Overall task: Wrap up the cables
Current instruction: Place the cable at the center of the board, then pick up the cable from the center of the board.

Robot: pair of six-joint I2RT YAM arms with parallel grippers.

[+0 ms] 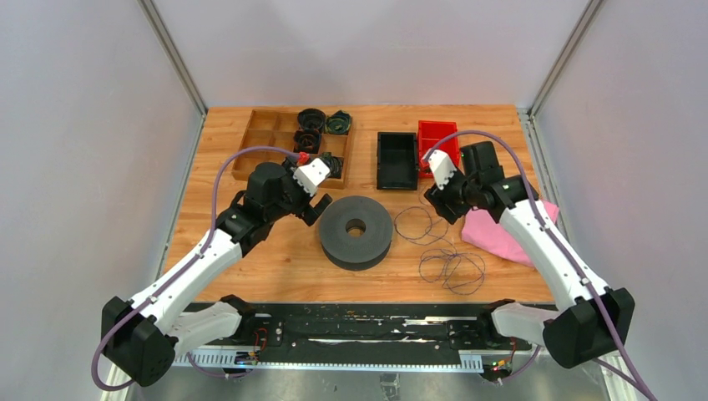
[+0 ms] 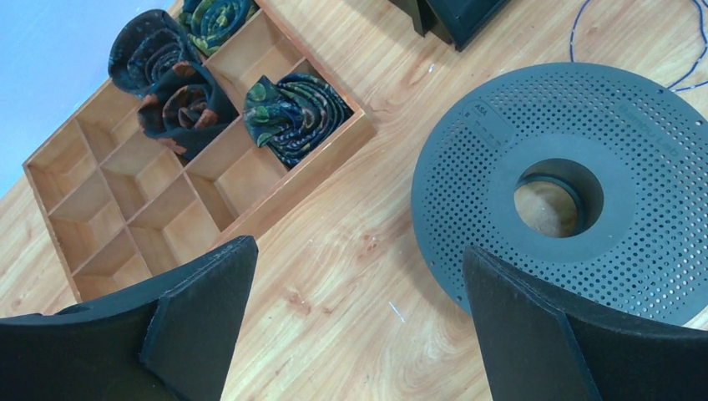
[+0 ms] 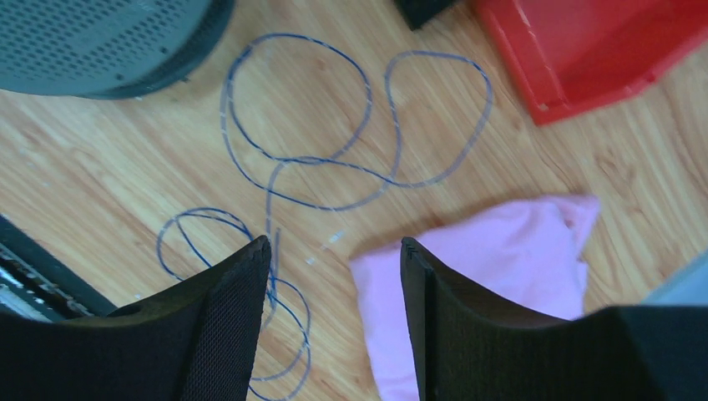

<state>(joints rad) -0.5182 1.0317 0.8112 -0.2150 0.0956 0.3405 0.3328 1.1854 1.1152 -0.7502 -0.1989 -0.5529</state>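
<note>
The cables (image 1: 441,251) lie slack in loose loops on the wooden table (image 1: 275,267), between the grey spool (image 1: 356,231) on the left and the pink cloth (image 1: 501,234) on the right. The right gripper (image 3: 334,251) hangs over them with its jaws apart and nothing between them; the wire passes just beside one fingertip. The left gripper (image 2: 359,259), spread wide and empty, hovers left of the spool, well apart from the wire.

Spool (image 1: 356,230) mid-desk (image 1: 275,267). Cables (image 1: 442,251) loose on the desk just right of it, loops trailing toward the near edge. Cloth (image 1: 501,234) right of the cables. Divided tray (image 1: 260,144) back left, rolled bundles (image 1: 309,138) in its right-hand cells. First bin (image 1: 381,159) back centre, second bin (image 1: 434,129) just beside it on the right.
</note>
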